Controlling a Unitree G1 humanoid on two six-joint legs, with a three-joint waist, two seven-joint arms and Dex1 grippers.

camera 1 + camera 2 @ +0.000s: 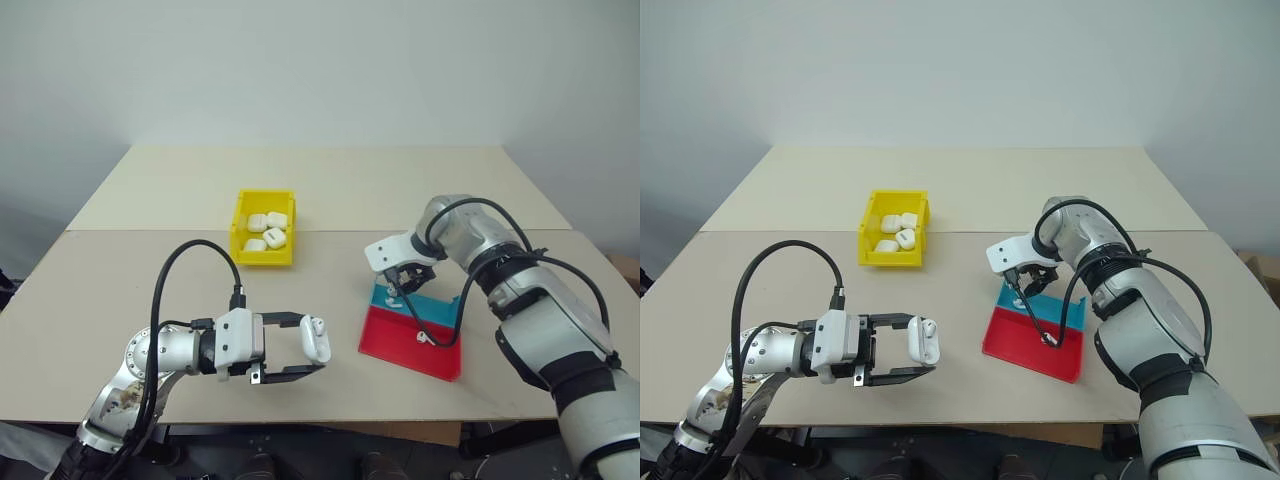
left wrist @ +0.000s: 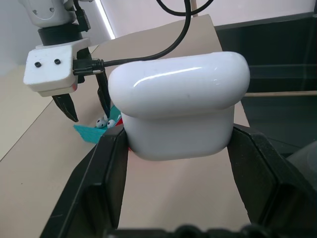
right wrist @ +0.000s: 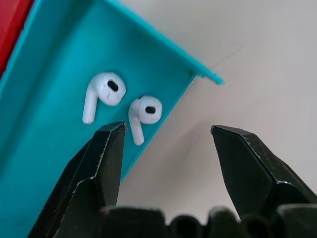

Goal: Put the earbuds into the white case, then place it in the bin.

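Two earbuds (image 3: 106, 91) lie side by side in a corner of the tray's teal half (image 3: 44, 139). My right gripper (image 3: 168, 131) hangs open and pointing down just above them, one finger over the teal floor and the other over the bare table past the tray's wall. In the left eye view that gripper (image 1: 396, 290) sits over the tray's far left corner. A third earbud (image 1: 424, 337) rests on the red half. My left gripper (image 1: 312, 352) is shut on the white case (image 1: 317, 338), held upright above the table's near edge. The yellow bin (image 1: 240, 226) stands further back.
The bin holds several white cases (image 1: 268, 233). The red and teal tray (image 1: 395, 340) lies flat at the right, with the right arm's black cable draped across it. The beige table (image 1: 120, 270) has a seam running across beneath the bin.
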